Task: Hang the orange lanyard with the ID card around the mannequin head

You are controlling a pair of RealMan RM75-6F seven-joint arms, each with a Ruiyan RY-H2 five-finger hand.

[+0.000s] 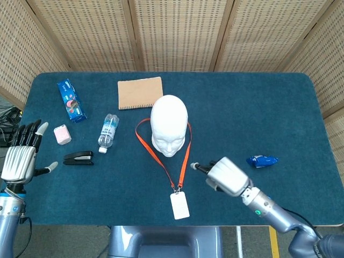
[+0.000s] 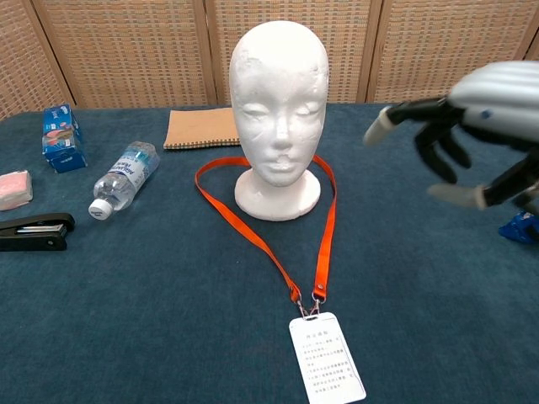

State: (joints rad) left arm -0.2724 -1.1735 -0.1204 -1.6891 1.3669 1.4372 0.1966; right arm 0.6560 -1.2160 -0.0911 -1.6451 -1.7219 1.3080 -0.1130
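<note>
The white mannequin head [image 1: 169,126] [image 2: 279,93] stands upright mid-table. An orange lanyard [image 1: 161,161] [image 2: 324,227] loops around its base and runs toward the near edge, where the white ID card [image 1: 179,205] [image 2: 327,357] lies flat. My right hand [image 1: 226,176] [image 2: 472,126] hovers above the table right of the strap, fingers spread, holding nothing. My left hand [image 1: 20,153] is off the table's left edge, open and empty, seen only in the head view.
A brown notebook [image 1: 140,92] lies behind the head. A water bottle [image 1: 108,132], black stapler [image 1: 78,157], pink block [image 1: 62,134] and blue box [image 1: 71,100] sit at the left. A blue wrapper [image 1: 262,160] lies at the right.
</note>
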